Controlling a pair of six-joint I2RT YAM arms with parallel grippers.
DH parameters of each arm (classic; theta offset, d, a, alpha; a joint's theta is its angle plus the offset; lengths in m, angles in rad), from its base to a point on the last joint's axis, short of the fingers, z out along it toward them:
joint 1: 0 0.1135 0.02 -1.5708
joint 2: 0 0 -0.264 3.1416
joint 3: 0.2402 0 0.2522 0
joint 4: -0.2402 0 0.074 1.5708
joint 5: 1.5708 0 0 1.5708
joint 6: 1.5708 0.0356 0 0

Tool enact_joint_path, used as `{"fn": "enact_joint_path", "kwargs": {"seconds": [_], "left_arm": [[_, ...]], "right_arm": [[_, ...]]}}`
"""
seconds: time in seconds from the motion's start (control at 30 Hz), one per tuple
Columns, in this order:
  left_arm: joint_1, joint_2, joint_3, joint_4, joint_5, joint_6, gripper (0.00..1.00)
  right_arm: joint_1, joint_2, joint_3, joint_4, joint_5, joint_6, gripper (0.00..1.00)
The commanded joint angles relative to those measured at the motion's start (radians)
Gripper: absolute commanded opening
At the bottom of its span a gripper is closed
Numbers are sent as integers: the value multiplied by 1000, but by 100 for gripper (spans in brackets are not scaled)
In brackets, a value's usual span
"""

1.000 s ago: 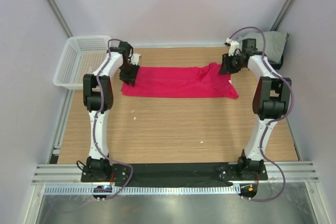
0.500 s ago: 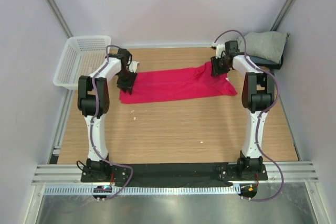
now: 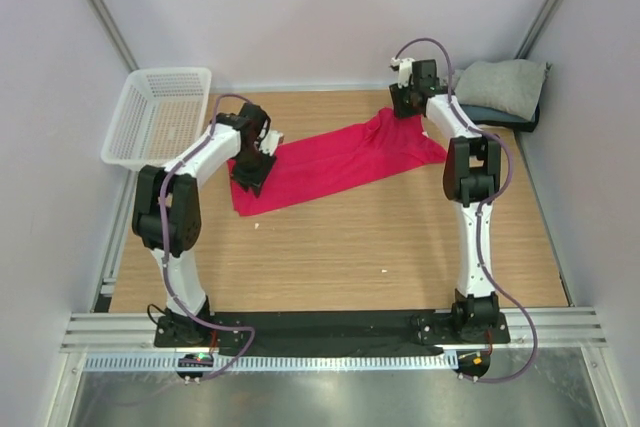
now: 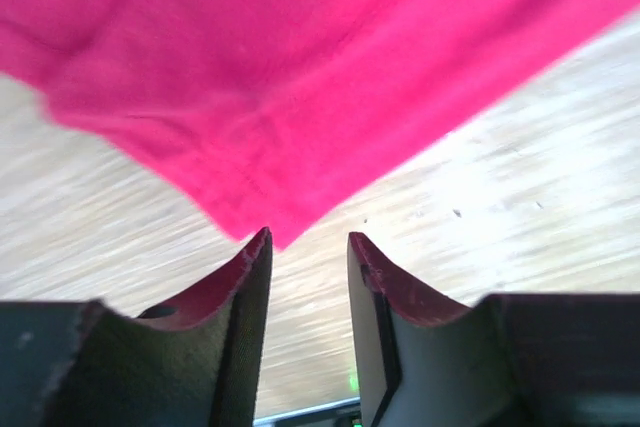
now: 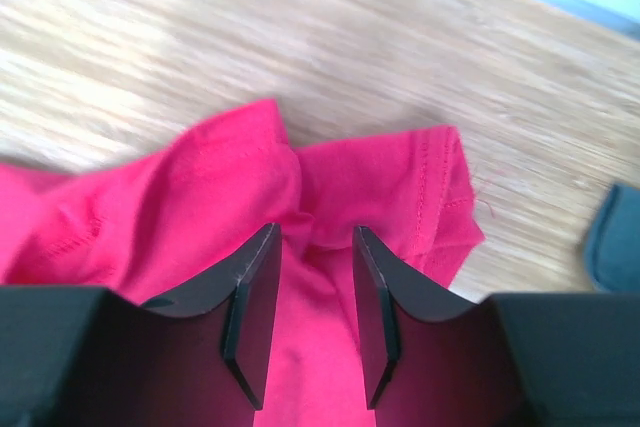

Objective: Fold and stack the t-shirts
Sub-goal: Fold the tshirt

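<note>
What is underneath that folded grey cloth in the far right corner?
A dark blue-grey t-shirt peeks out beneath the light grey t-shirt, showing only along its near edge. The grey one covers the rest, so whether anything else lies in that stack cannot be seen.
</note>
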Motion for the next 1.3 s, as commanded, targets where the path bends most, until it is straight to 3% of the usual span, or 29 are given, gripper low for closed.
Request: {"fn": "enact_joint_path", "kwargs": {"seconds": [0.0, 0.1, 0.3, 0.5, 0.87, 1.13, 1.27], "left_arm": [[0, -114, 99, -12, -49, 66, 39], [0, -105, 139, 12, -87, 127, 41], [6, -8, 115, 144, -105, 255, 41], [20, 118, 142, 160, -82, 275, 41], [20, 173, 98, 174, -115, 244, 41], [7, 113, -20, 197, -147, 175, 41], [-51, 50, -80, 183, -157, 158, 41]], "right_arm": [[6, -164, -6, 52, 102, 63, 41], [-2, -302, -111, 68, 142, 134, 42], [-8, -544, -492, 66, 102, 344, 42], [-8, -586, -672, 81, 62, 367, 43], [-8, -448, -693, 130, 65, 312, 43], [-6, -293, -519, 89, 51, 272, 43], [8, -224, -432, 98, 57, 258, 43]]}}
